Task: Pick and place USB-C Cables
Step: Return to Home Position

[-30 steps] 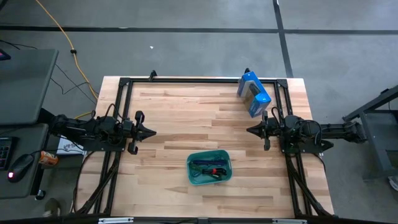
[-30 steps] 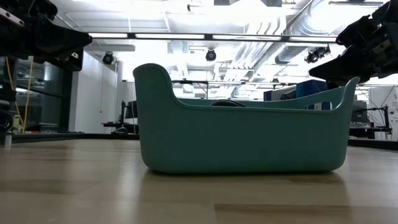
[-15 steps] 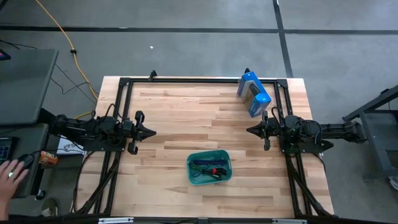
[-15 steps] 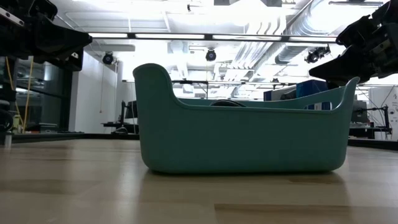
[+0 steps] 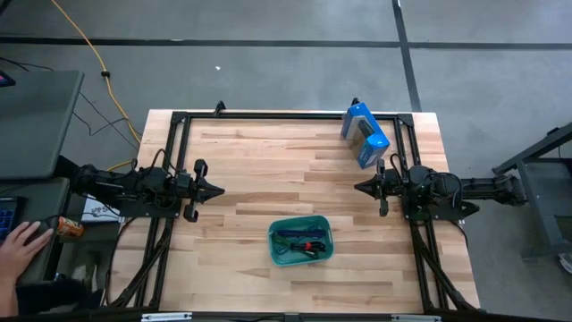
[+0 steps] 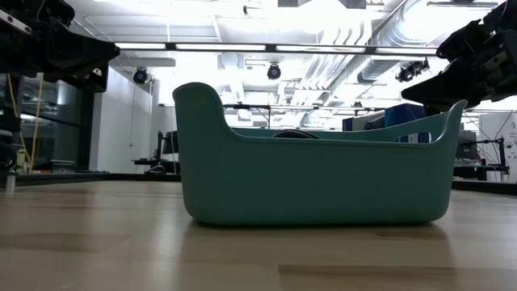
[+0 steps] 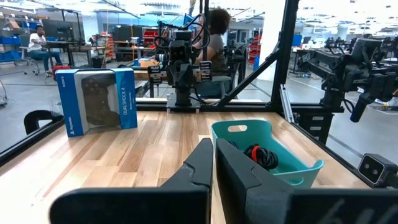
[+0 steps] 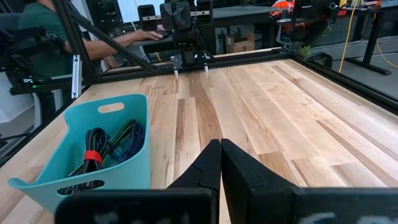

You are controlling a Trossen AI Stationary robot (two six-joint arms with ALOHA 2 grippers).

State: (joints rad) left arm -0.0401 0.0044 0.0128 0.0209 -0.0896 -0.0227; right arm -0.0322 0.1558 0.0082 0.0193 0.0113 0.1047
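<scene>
The USB-C Cables [image 5: 302, 240] lie together inside the teal tub [image 5: 273, 235] on the counter [image 5: 259, 152], while the left hand [image 5: 220, 190] and the right hand [image 5: 357, 187] hover at opposite sides, well apart from the tub, each with its fingers pressed together
</scene>
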